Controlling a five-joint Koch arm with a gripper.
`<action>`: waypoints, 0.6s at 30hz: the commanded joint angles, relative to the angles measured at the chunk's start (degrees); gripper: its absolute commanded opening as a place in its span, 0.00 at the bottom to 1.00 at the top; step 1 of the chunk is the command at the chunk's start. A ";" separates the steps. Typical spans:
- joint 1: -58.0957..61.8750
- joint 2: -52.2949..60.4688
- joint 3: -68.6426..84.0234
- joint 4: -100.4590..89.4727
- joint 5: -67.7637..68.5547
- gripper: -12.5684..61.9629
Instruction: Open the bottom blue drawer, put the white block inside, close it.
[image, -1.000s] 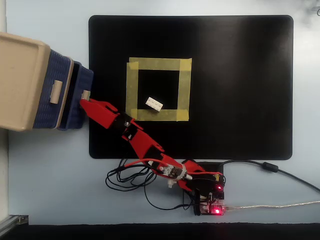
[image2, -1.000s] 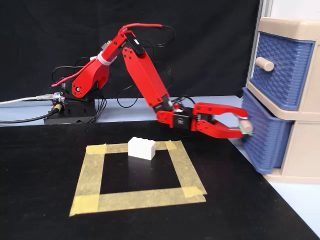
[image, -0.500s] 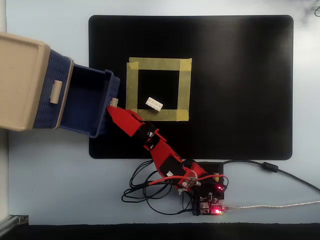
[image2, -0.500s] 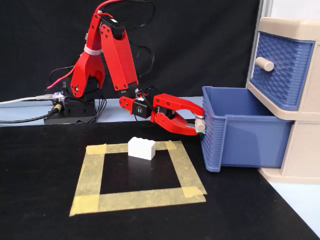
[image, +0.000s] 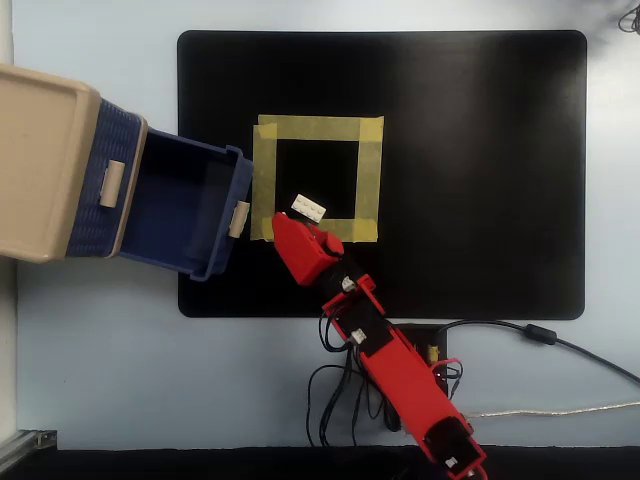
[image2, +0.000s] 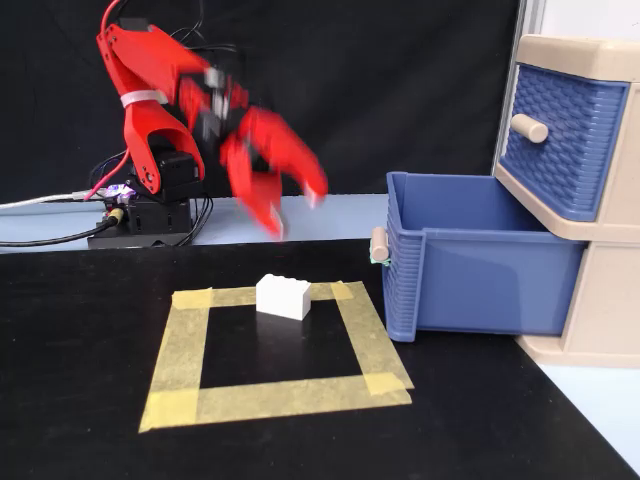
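The bottom blue drawer (image: 185, 205) (image2: 470, 265) is pulled far out of the beige cabinet (image: 40, 160) (image2: 600, 310); its inside looks empty. The white block (image: 308, 208) (image2: 283, 296) lies on the black mat at the edge of a yellow tape square (image: 318, 178) (image2: 275, 350). My red gripper (image: 290, 232) (image2: 295, 208) hangs open and empty in the air, just above and behind the block in the fixed view, to the left of the drawer's handle (image: 239, 219) (image2: 379, 245). It looks blurred there.
The upper blue drawer (image: 105, 185) (image2: 560, 135) is shut. The arm's base and its cables (image2: 140, 215) (image: 420, 400) sit at the mat's edge. The black mat (image: 470, 170) spreads to the right in the overhead view.
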 joint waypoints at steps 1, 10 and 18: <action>-0.62 0.26 -14.77 27.16 10.81 0.62; 4.83 -15.82 -39.29 53.96 82.79 0.62; 3.60 -28.65 -39.11 50.01 85.34 0.62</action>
